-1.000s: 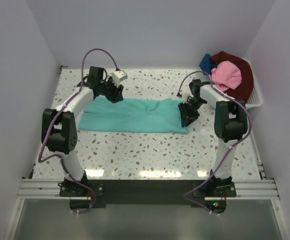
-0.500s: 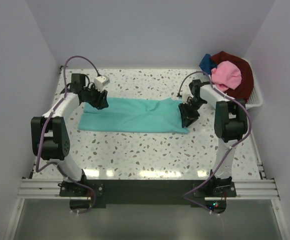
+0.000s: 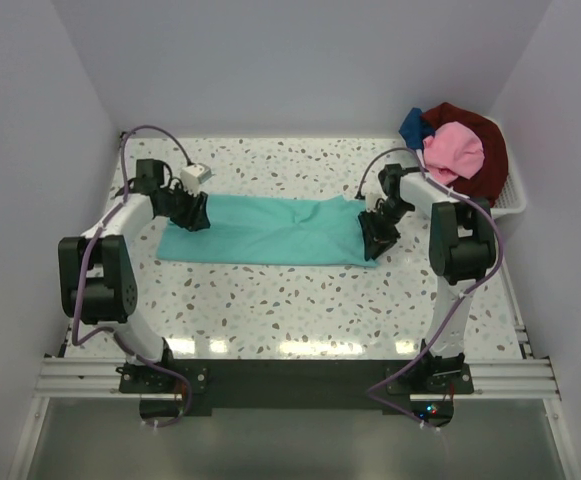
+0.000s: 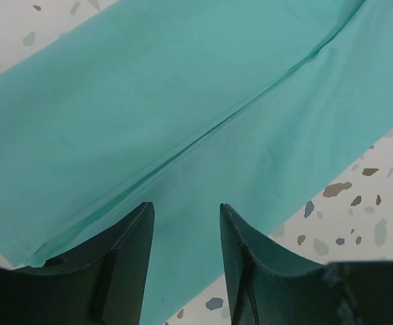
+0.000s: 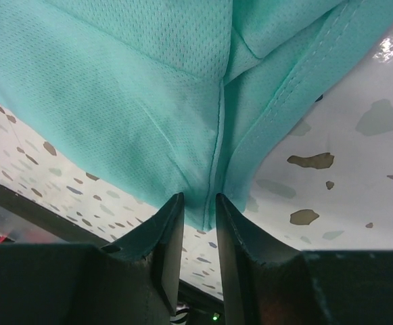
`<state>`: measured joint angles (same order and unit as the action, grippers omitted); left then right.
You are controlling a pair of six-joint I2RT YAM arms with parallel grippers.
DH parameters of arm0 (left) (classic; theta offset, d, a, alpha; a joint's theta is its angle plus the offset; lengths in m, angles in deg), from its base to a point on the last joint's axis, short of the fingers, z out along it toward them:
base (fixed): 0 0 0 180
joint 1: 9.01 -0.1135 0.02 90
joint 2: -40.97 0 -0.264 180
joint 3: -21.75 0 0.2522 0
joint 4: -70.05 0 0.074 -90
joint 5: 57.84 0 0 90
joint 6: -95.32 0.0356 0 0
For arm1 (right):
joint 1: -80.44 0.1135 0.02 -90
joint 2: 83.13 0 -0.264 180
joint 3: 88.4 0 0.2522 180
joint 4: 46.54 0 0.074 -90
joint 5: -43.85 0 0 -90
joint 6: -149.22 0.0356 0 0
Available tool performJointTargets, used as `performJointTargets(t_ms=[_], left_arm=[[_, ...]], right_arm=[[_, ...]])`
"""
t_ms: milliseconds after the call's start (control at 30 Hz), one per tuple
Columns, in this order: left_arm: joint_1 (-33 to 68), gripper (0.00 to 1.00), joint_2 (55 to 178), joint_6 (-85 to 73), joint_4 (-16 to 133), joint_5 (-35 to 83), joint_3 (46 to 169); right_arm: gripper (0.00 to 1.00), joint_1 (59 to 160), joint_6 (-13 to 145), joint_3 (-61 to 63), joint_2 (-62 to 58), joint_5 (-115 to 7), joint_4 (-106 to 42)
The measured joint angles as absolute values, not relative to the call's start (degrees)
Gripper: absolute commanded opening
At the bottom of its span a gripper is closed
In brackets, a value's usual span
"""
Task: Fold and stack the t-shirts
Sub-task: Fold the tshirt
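1. A robot test cell in a lab: plain white walls point(image 3: 300, 60) box in a speckled tabletop point(image 3: 300, 300) on three sides.
2. The left arm point(image 3: 100, 275) and right arm point(image 3: 460, 245) are bolted to an aluminium rail point(image 3: 290, 376) at the near edge, with purple cables point(image 3: 160, 133) looping off them.
3. Laundry is the test material: a teal t-shirt point(image 3: 270, 230) lies spread out, and other t-shirts point(image 3: 455, 150) are heaped in a white basket point(image 3: 513, 206).

From above, we cannot see all of the teal-green fabric t-shirt point(image 3: 270, 230): the left jaws cover part of one end, the right jaws part of the other. The left wrist view cuts it off at the top and right. The white slatted plastic basket point(image 3: 516, 203) is mostly buried under heaped shirts point(image 3: 465, 150); the blue fabric t-shirt point(image 3: 411, 126) shows only a corner.
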<state>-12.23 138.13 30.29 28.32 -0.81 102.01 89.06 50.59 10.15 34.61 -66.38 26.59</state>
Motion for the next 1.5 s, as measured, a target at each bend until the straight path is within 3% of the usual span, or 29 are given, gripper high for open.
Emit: performJointTargets(t_ms=[100,133,200,567,933,1300,1467,1500], left_arm=[[-12.4,0.49,137.5,30.1,28.4,-0.9,100.4],[-12.4,0.49,137.2,30.1,28.3,-0.9,99.8],[-12.4,0.49,136.8,30.1,28.2,-0.9,99.2],[-16.3,0.49,135.6,29.9,28.2,-1.1,98.6],[-17.6,0.47,135.4,30.4,27.8,1.7,97.7],[-17.6,0.45,139.2,33.9,26.4,6.0,98.2],[-17.0,0.47,142.1,39.0,23.5,5.3,104.7],[-16.7,0.47,142.7,39.5,23.6,5.3,106.3]], right_arm=[[0.19,89.1,50.7,10.2,34.6,-66.5,26.8],[0.09,89.1,50.6,10.3,34.6,-66.6,26.9],[0.0,89.1,50.6,10.5,34.6,-66.6,27.2],[0.0,89.1,49.4,9.6,30.2,-66.4,28.5],[0.0,89.1,48.4,-0.1,28.4,-62.2,23.9],[0.0,89.1,47.2,0.7,28.7,-55.9,20.9],[0.0,89.1,45.7,5.7,31.2,-50.9,19.2],[0.08,89.1,45.4,7.0,31.9,-49.9,18.8]])
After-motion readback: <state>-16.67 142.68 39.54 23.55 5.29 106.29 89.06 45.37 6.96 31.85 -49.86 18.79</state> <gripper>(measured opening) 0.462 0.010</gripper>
